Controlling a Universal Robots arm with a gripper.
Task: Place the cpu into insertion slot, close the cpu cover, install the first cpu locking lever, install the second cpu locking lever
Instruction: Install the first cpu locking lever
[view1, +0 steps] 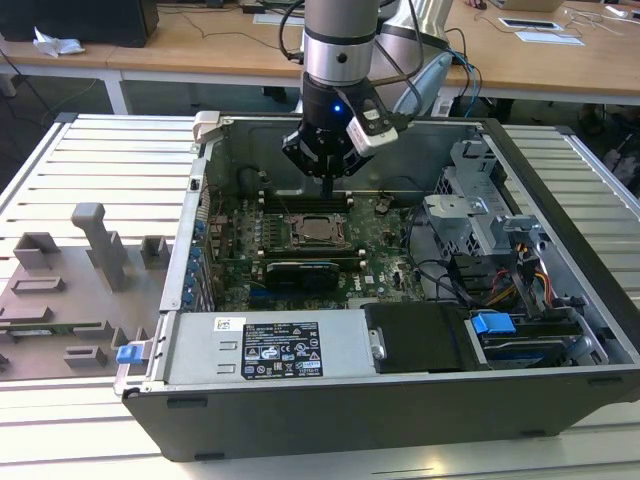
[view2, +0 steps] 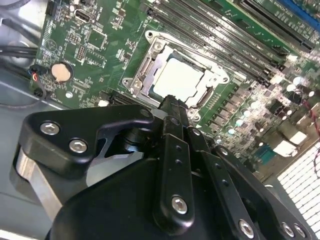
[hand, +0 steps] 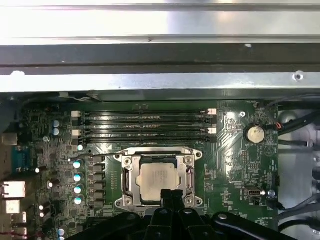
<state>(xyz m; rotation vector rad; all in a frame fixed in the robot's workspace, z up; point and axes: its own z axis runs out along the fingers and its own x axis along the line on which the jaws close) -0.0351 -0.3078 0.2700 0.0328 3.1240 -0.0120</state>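
The cpu lies flat in the insertion slot on the green board, its silver top showing in both wrist views. The cpu cover is down around it, framing the chip through its window. My gripper hangs just above the board at the socket's far edge in the exterior view. Its black fingers are pressed together with nothing between them, and their tip sits over the cpu's edge without clearly touching it.
The open computer case walls in the board on all sides. Long memory slots run beside the socket. Drive cages and cables fill the exterior view's right. A power supply sits at the front. Grey fixtures stand outside on the exterior view's left.
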